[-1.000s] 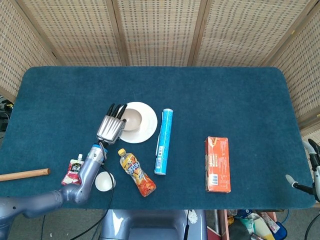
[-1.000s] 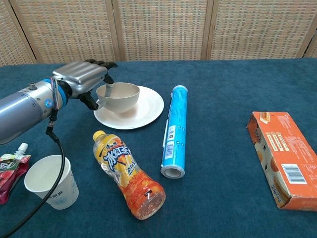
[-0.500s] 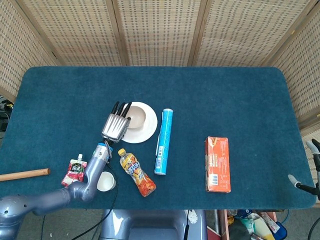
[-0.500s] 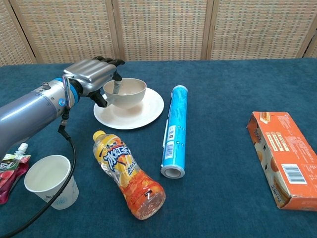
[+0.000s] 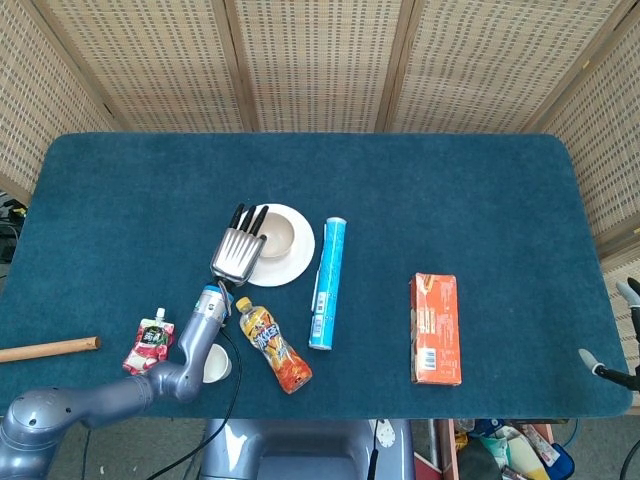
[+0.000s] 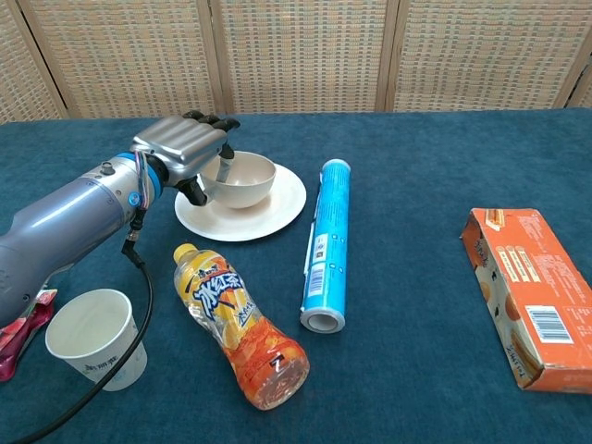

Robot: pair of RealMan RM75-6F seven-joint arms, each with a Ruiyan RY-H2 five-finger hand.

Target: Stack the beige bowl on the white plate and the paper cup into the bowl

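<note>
In the head view, the left hand [image 5: 238, 256] sits left of centre over the near-left rim of the white plate [image 5: 298, 258]. Its fingers lie side by side, dark tips over the edge of the beige bowl [image 5: 276, 238], which rests on the plate. The paper cup [image 5: 216, 364] stands lower left, partly hidden by the forearm. An orange drink bottle [image 5: 275, 345] lies just right of the cup, a blue tube [image 5: 327, 283] right of the plate, an orange box [image 5: 435, 329] at right. A red pouch [image 5: 148, 341] and a wooden stick [image 5: 48, 349] lie far left.

In the chest view, the left hand [image 6: 183, 148] pinches the left rim of the beige bowl [image 6: 244, 181], thumb outside, a fingertip inside. The bowl sits upright on the white plate [image 6: 283, 205]. The paper cup [image 6: 93, 339] stands open at the lower left, beside the bottle [image 6: 242, 327]. The right hand is out of sight.
</note>
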